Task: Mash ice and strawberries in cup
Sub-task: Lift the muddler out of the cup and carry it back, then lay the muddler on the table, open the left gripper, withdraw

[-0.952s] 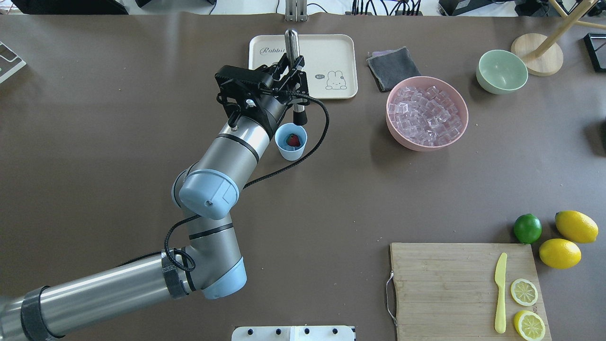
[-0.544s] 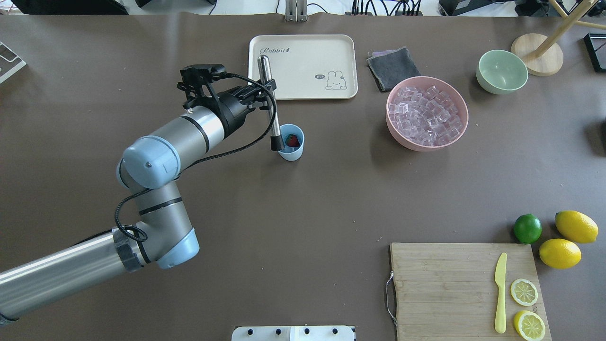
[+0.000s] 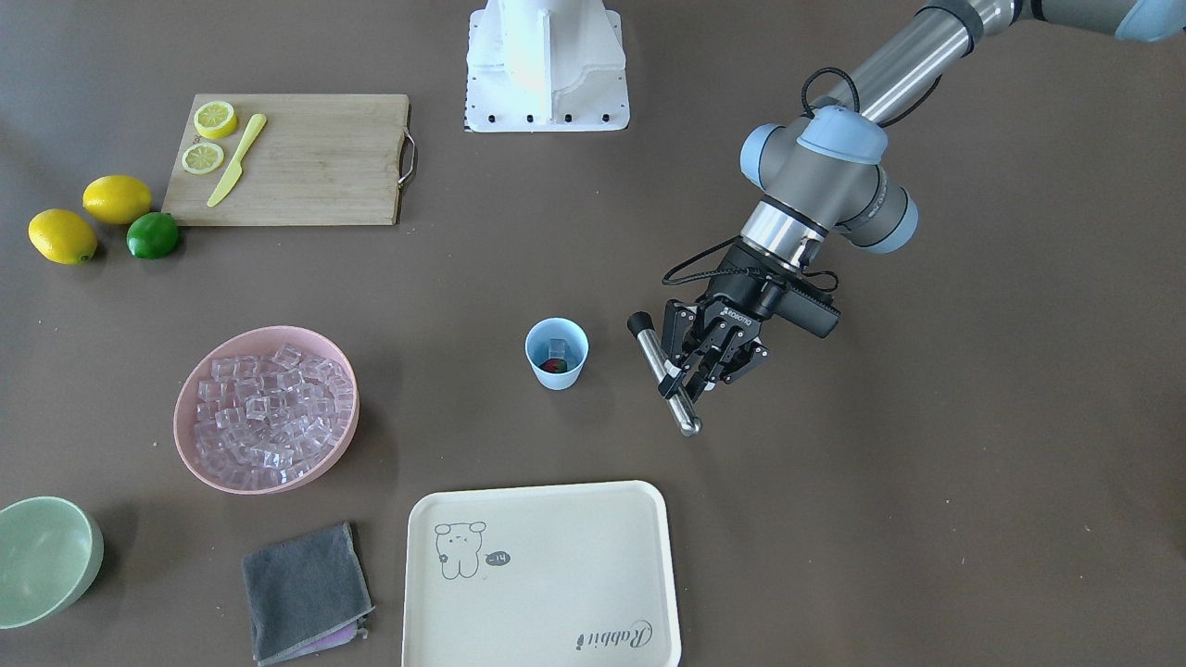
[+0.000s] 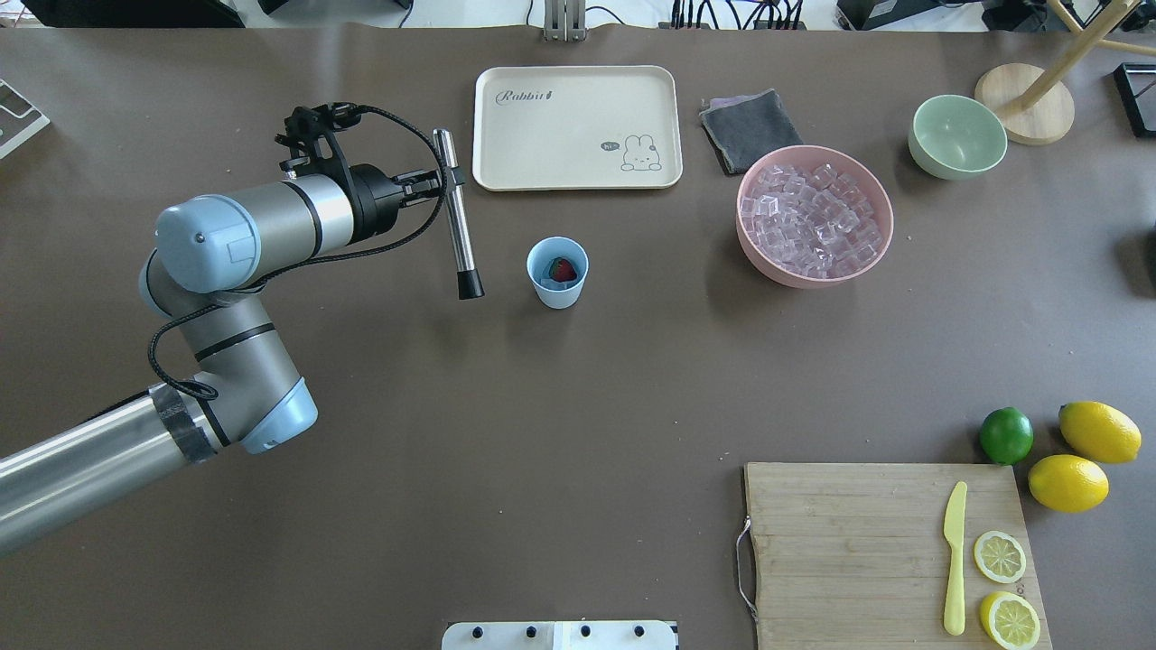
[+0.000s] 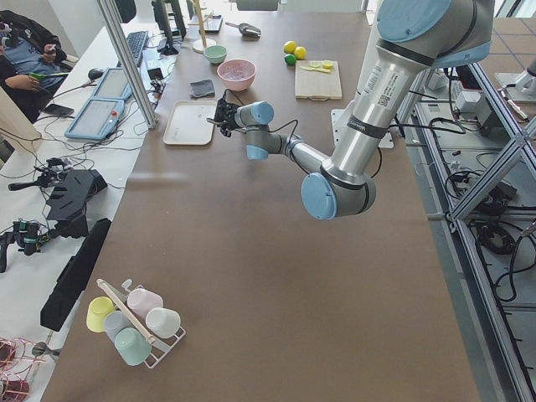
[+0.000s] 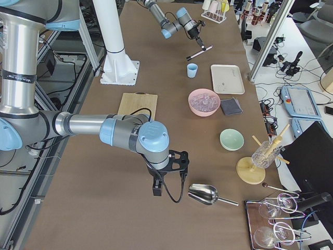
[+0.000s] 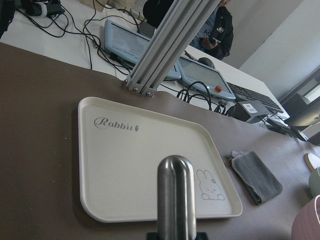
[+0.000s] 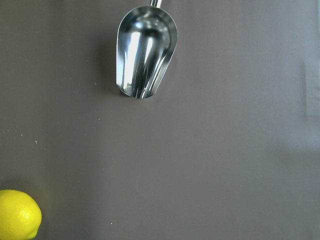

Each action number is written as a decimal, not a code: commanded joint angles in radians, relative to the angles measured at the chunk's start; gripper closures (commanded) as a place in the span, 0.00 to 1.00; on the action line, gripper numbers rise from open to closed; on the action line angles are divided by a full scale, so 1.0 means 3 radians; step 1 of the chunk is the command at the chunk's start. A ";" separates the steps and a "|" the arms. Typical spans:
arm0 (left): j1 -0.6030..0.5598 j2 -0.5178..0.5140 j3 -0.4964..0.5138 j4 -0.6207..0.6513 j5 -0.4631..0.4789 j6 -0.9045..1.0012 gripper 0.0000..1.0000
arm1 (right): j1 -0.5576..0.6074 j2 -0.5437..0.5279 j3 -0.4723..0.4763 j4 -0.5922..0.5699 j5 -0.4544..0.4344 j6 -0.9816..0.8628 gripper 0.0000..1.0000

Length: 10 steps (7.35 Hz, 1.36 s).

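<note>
1. The cup (image 4: 557,271) stands upright on the desk (image 4: 578,388), near the left fingers (image 4: 417,183), holding one strawberry (image 4: 562,268) and ice (image 3: 556,346).
2. The left fingers clamp a steel muddler (image 4: 457,226), which is clear of the cup.
3. The right fingers (image 6: 156,187) are empty, but whether they are open or shut cannot be told.

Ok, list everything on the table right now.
cup: one, light blue, mid-table
strawberry: one, red, in cup
pink bowl: one, right of cup
ice: clear; one cube in cup, many in pink bowl
green bowl: one, far right
tray: one, cream, behind cup
cloth: one, grey, beside tray
cutting board: one, wooden, near right
knife: one, yellow, on board
lemon halves: two, on board
lemons: two, yellow, beside board
lime: one, green, beside lemons
scoop: one, steel, on table
muddler: one, steel, left of cup
left hand: shut on muddler
right hand: near scoop, empty, open or shut unclear
</note>
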 commanded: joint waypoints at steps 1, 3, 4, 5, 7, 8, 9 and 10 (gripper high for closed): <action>-0.0110 0.0002 0.0042 0.0231 -0.0212 -0.0080 0.72 | 0.0032 -0.0008 0.0009 -0.0003 0.0002 0.0000 0.00; -0.0487 0.0181 0.0052 0.0680 -0.1322 -0.0075 0.70 | 0.0053 -0.0008 0.0009 -0.0003 0.0002 0.0000 0.00; -0.0676 0.0333 0.0052 0.0789 -0.1820 -0.0040 0.69 | 0.0083 -0.0008 0.0019 -0.0003 0.0002 0.0000 0.00; -0.0855 0.0638 0.0047 0.0770 -0.2154 0.0447 0.68 | 0.0089 -0.0028 0.0024 -0.0003 0.0037 0.0000 0.00; -0.1121 0.1140 0.0052 0.0785 -0.2326 0.1211 0.67 | 0.0094 -0.0064 0.0024 -0.0003 0.0073 0.0000 0.00; -0.1204 0.1391 0.0057 0.0790 -0.2442 0.1603 0.65 | 0.0094 -0.0074 0.0024 -0.0008 0.0073 0.0000 0.00; -0.1230 0.1626 0.0037 0.0744 -0.2499 0.1719 0.63 | 0.0104 -0.0110 0.0029 -0.0003 0.0094 0.0000 0.00; -0.1235 0.1709 -0.0009 0.0744 -0.2469 0.1725 0.20 | 0.0119 -0.0105 0.0029 -0.0003 0.0104 0.0000 0.00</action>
